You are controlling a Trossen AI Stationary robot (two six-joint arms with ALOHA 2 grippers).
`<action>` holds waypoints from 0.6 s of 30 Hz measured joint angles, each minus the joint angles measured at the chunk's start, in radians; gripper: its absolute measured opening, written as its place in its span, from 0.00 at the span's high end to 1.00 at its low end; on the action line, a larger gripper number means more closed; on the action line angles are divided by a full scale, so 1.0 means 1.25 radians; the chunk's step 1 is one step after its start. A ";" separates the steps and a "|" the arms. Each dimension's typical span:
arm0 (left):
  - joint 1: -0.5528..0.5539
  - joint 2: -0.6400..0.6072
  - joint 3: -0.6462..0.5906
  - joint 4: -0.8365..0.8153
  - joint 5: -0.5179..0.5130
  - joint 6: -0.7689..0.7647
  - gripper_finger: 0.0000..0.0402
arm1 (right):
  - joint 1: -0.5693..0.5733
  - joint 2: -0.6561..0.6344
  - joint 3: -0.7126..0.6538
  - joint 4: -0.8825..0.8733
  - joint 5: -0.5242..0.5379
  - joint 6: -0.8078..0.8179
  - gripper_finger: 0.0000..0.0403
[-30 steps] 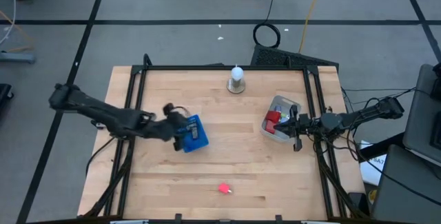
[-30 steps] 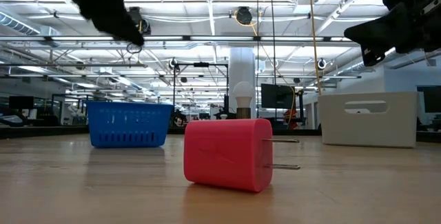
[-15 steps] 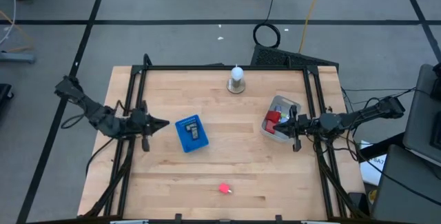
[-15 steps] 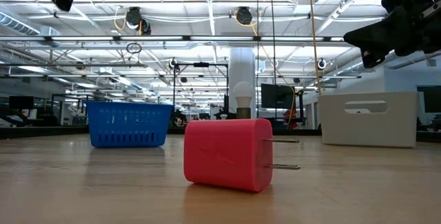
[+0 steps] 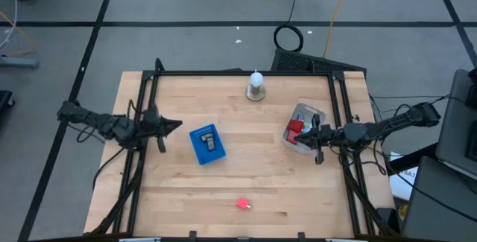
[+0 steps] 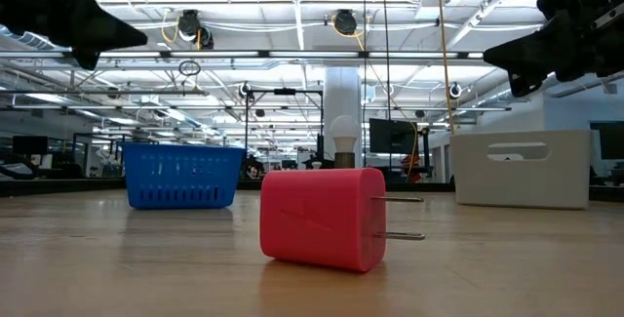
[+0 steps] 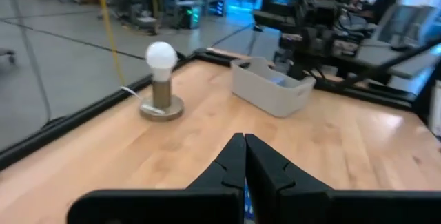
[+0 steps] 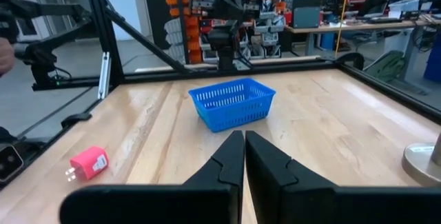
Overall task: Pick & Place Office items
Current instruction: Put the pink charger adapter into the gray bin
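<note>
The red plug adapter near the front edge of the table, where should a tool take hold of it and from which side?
Grip the red plug adapter across its blocky body, coming straight down from above. It lies on its side on the table, alone, with its two metal prongs sticking out level at one end. The flat body faces probably give a surer hold than the thin prongs.

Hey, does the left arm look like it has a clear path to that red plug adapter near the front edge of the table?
Probably yes. The red plug adapter lies alone on bare wood, with nothing beside it. The left gripper, shut, hangs at the table's left side, and the blue basket sits off the direct line. Whether the arm stretches that far is uncertain.
</note>
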 joint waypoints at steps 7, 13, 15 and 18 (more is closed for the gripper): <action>0.003 -0.083 -0.050 0.126 0.095 0.162 1.00 | 0.000 0.039 0.000 -0.001 0.000 0.013 0.98; 0.001 -0.137 -0.116 0.142 0.137 0.172 1.00 | 0.000 0.064 0.000 -0.001 -0.001 0.012 0.98; 0.001 -0.148 -0.137 0.142 0.135 0.166 1.00 | 0.000 0.071 0.000 -0.001 -0.001 0.013 0.98; 0.001 -0.160 -0.155 0.142 0.129 0.157 1.00 | 0.000 0.078 0.000 0.000 -0.001 0.015 0.98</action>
